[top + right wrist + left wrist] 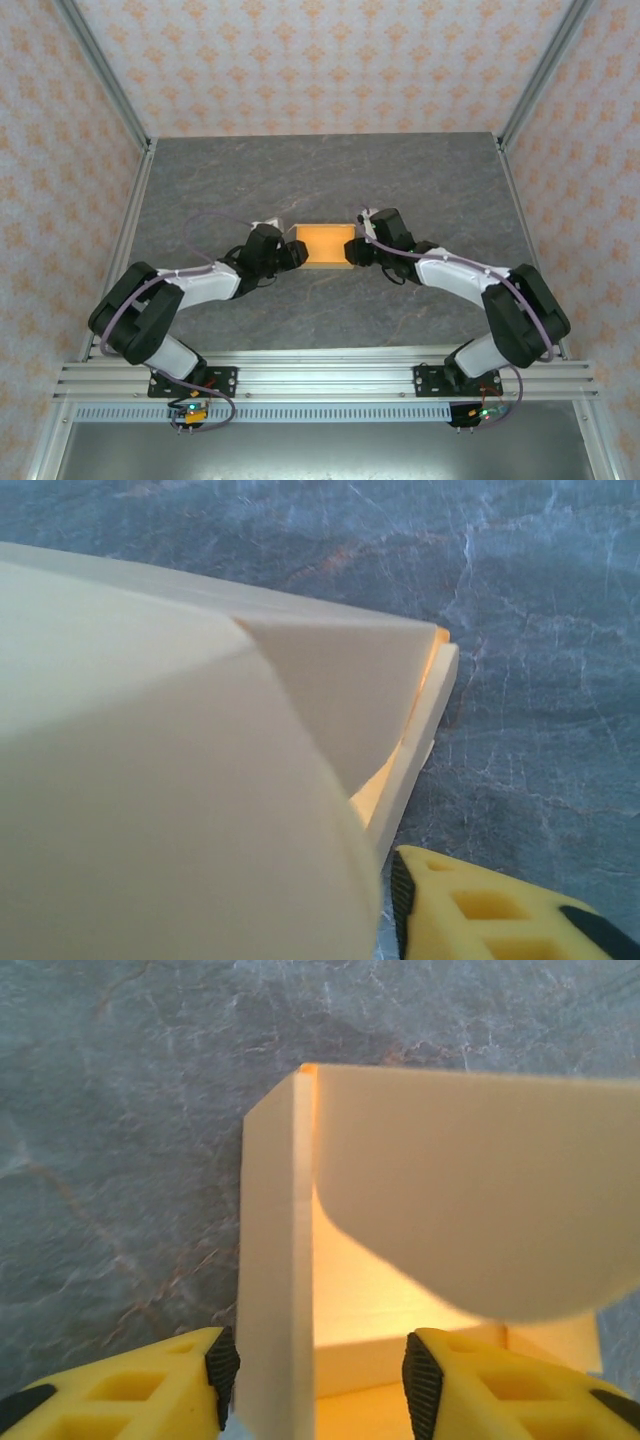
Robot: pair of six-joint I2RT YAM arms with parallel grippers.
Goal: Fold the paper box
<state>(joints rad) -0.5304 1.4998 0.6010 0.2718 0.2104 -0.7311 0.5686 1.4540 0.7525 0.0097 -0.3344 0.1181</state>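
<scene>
At the middle of the grey table (220, 190), the paper box (330, 245) is seen lying between the two grippers. The left gripper (298, 252) is held wide open astride an upright side wall, its left pad (222, 1365) just against it. The right gripper (356, 250) is set at the box's right end. One finger (480, 910) is shown beside the edge and the other is hidden by a flap, so its opening cannot be told.

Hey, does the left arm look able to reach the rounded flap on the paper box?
Probably yes. The left hand sits at the paper box, fingers straddling an upright side wall, and the rounded flap hangs just past them with nothing in between.
</scene>
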